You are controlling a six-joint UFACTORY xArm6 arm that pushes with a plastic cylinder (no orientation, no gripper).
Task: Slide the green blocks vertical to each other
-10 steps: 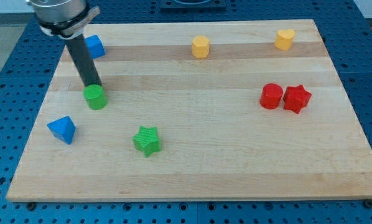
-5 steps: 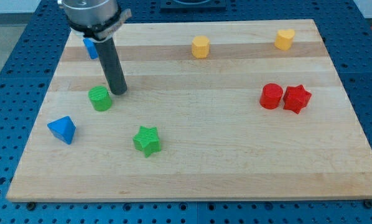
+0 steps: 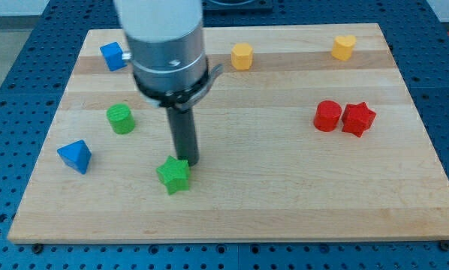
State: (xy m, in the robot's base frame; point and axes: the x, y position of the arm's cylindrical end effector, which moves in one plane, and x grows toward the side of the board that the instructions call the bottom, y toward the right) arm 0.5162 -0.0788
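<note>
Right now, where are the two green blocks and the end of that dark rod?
green star block point(image 3: 173, 176), camera view, middle of its top face.
green round block point(image 3: 120, 118), camera view, its top face.
my tip point(image 3: 189, 160), camera view, the rod's very end, beside the star's upper right.

My tip point(image 3: 190, 162) rests against the upper right edge of the green star-shaped block point(image 3: 173, 175), low on the light wooden board point(image 3: 284, 202). The green cylinder block point(image 3: 120, 119) sits up and to the view's left of the star, apart from it. A blue wedge-like block point(image 3: 75, 156) lies near the board's left edge, and another blue block point(image 3: 113, 55) near the top left corner. Two yellow blocks point(image 3: 242, 56) point(image 3: 344, 47) stand along the top. At the right, a red cylinder point(image 3: 328, 116) touches a red star point(image 3: 358, 118).
</note>
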